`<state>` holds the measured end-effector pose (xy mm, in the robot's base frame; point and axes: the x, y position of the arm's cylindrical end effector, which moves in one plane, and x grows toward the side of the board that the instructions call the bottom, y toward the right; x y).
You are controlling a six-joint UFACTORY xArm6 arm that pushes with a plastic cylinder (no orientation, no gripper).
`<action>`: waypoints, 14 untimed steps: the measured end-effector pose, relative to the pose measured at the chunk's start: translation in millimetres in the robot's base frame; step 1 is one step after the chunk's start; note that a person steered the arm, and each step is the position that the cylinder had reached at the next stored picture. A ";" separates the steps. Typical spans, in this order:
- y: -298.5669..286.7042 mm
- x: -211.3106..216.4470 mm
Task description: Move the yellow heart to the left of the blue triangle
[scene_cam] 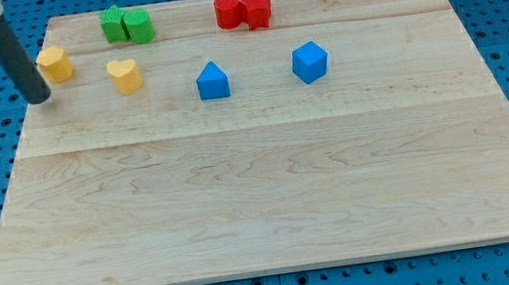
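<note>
The yellow heart (126, 76) is found on the upper left part of the board (263, 210), near the top edge and well in from the left edge. The blue triangle (213, 81) lies to its right, a little lower, with a clear gap between them. So the heart is already on the triangle's left side, though not close beside it.

My tip (39, 96) is set down by the left edge of the board, near the top left corner. It stands just left of and below a yellow hexagon (55, 64), close to it; whether they touch cannot be told. The tip is well apart from the heart, on the heart's left. No gripper is carried: the arm ends in a bare rod, so nothing is grasped or held.

The step in hand is judged to be the approach, with the tip placed on the side from which a rightward push can be made. For the next move, the tip would need to be brought to the heart's left face, slightly above its middle, so that the heart is driven right and a little downward toward the triangle. The hexagon should be passed without being dragged along. The push should be ended before the triangle is struck.

Two green blocks (127, 25), two red blocks (243, 11) and a blue cube (309, 61) are left clear of that path.
</note>
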<state>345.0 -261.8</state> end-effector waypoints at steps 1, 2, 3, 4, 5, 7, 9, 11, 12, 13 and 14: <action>21.3 -19.7; 68.7 -21.4; 98.3 -47.6; 125.5 -42.3; 125.5 -22.5; 165.3 -35.9; 175.8 9.9; 136.2 21.9; 122.6 11.6; 132.6 37.9; 134.4 97.0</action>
<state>442.1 -127.4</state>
